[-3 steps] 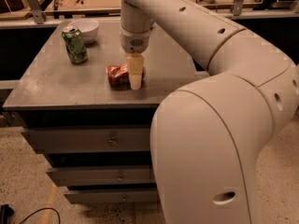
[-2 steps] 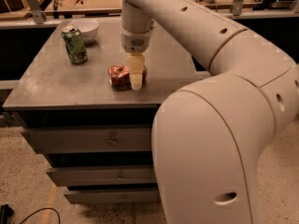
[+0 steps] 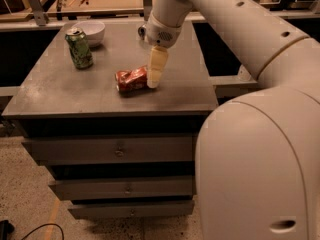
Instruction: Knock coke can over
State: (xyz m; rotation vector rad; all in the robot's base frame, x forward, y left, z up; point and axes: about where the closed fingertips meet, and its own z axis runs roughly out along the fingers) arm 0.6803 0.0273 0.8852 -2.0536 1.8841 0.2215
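Camera view: pincer beside coke can lying sideways.

Grey tabletop: coke can sideways beside gripper, green can, bowl.

Workshop, workbench, drawer cabinet under tool

gripper: you've eased it slightly farther from the green can, and it's now at the far end of the coke can.
coke can: nudged the same way, just a touch.
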